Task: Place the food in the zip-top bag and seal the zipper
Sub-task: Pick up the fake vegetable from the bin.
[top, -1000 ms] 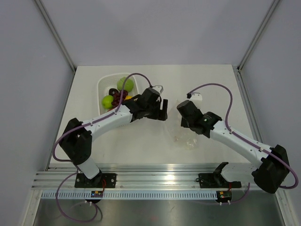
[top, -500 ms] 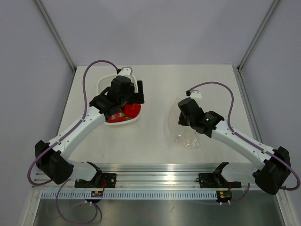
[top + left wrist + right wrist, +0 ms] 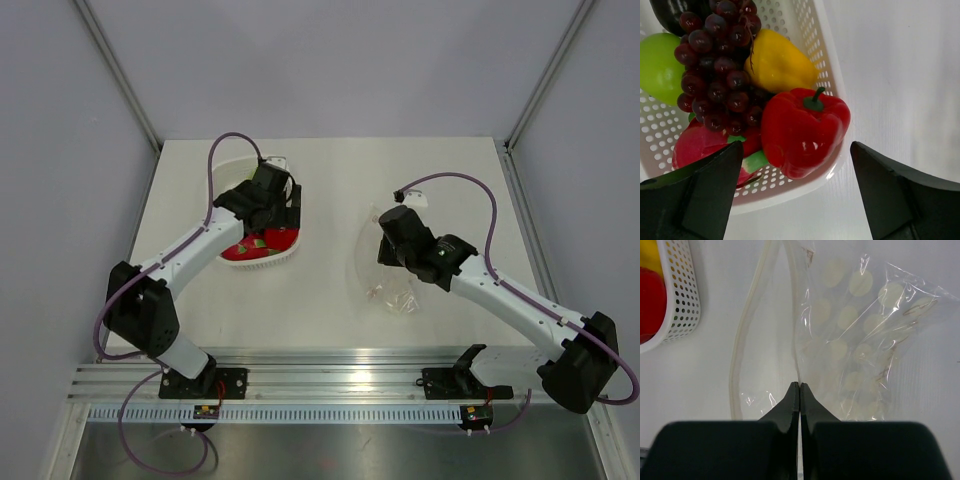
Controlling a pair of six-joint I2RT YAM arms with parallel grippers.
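The food lies in a white slotted basket (image 3: 805, 30): a red bell pepper (image 3: 805, 130), a yellow pepper (image 3: 777, 62), a dark purple grape bunch (image 3: 720, 65), a green apple (image 3: 657, 67) and a red-and-green fruit (image 3: 700, 145). My left gripper (image 3: 796, 150) is open and empty, hovering above the red pepper at the basket's near end (image 3: 283, 215). The zip-top bag (image 3: 860, 340) hangs crinkled from my right gripper. My right gripper (image 3: 799, 386) is shut on one side of the zipper (image 3: 796, 340); the other side (image 3: 735, 365) bows away, so the mouth gapes.
The basket (image 3: 262, 258) stands at the left middle of the table, and its corner shows in the right wrist view (image 3: 682, 300). About a hand's width of bare table (image 3: 330, 290) lies between basket and bag. The frame rail (image 3: 340, 375) runs along the near edge.
The left arm has swung from beside the bag back over the basket and now hangs over its near end. The right gripper has stayed shut on the bag's mouth edge.
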